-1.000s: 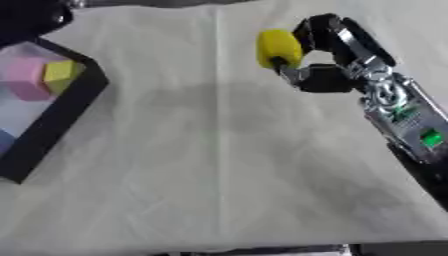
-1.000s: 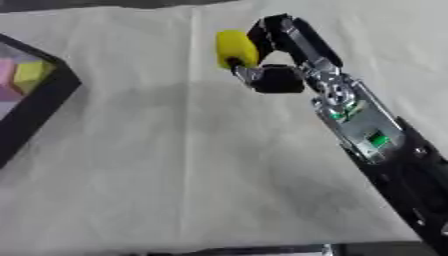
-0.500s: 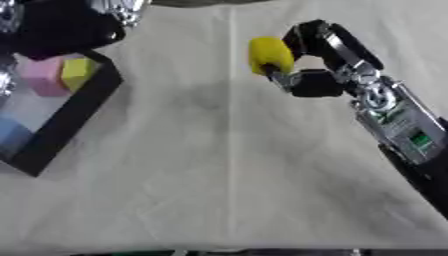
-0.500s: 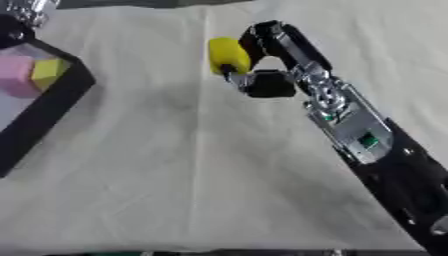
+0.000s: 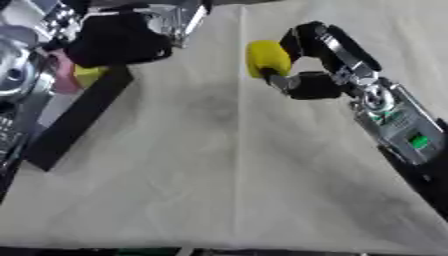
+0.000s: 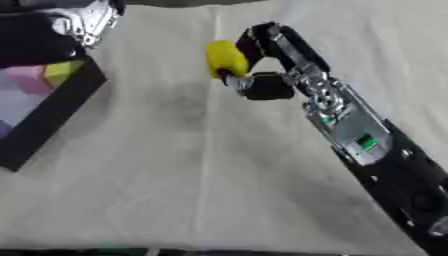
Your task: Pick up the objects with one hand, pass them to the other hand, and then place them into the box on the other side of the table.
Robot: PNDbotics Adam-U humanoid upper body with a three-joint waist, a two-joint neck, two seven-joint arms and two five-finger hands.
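above table, right robot hand (image 5: 311, 65) pinches yellow block (image 5: 267, 59).

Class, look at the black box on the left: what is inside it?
Inside the black box lie a pink block and a yellow-green block. The left robot hand hangs over the box and covers the rest of it.

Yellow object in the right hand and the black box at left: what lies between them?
Only bare cream cloth, as the right eye view shows, lies between the yellow object in the right hand and the black box.
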